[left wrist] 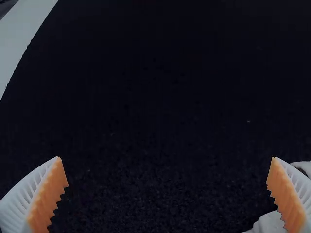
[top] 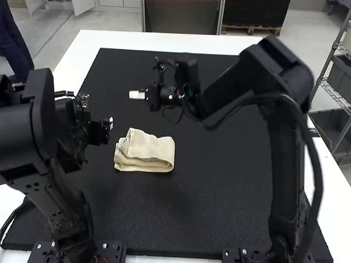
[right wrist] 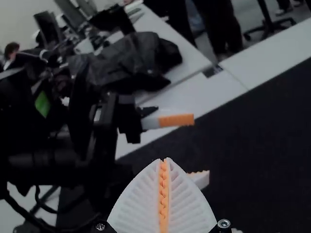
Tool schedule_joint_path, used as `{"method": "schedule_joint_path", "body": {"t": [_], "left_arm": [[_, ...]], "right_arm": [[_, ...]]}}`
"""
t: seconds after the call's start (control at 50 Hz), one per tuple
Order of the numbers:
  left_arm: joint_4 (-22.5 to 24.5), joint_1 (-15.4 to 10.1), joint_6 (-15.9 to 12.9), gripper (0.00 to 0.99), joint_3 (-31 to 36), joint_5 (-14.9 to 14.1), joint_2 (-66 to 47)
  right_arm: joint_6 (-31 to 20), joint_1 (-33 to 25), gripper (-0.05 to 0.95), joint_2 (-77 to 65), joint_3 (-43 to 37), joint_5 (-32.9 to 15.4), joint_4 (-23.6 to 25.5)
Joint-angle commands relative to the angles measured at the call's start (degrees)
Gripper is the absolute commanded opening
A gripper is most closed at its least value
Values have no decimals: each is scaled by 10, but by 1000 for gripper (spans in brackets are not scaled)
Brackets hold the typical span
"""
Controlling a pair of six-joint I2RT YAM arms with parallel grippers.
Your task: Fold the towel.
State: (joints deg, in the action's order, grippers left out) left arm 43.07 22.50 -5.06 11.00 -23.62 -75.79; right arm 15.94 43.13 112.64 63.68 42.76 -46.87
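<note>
The towel [top: 148, 149] is soft-looking woven cloth, matt and slightly rough. The mat [top: 219, 170] beneath it is matt and finely grained; the bench [top: 131, 40] looks smooth. Both the left gripper [top: 110, 125] and right gripper [top: 131, 95] have matt, ribbed, plastic-looking jaws with toothed, rubbery-looking pads [left wrist: 48, 199]. A screw [right wrist: 224, 223] is shiny metal.

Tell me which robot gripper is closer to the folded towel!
The left gripper. It is just off the left side of the folded towel; the right gripper is farther off, raised beyond the towel's far edge.
</note>
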Motion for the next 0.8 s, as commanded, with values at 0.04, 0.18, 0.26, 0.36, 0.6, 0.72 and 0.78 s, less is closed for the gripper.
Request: {"method": "schedule_joint_path", "body": {"t": [0.04, 0.18, 0.26, 0.36, 0.6, 0.72, 0.78], "left_arm": [[0, 2, 6, 966, 20, -2, 8], [-1, 1, 7, 966, 23, -2, 8], [-1, 1, 8, 966, 23, -2, 8], [1, 2, 11, 966, 23, -2, 8], [2, 1, 10, 966, 23, -3, 8], [2, 1, 10, 966, 24, -6, 9], [2, 0, 10, 966, 25, -6, 8]], "right_arm": [[9, -14, -16, -73, -32, -8, -16], [24, -29, 5, -117, -66, -8, -38], [25, -34, 74, -141, -87, -8, -48], [30, -41, 261, -172, -117, -8, -63], [38, -90, 666, -259, -183, -14, -101], [50, -124, 757, -291, -217, -8, -121], [60, -141, 823, -306, -235, 2, -143]]}}
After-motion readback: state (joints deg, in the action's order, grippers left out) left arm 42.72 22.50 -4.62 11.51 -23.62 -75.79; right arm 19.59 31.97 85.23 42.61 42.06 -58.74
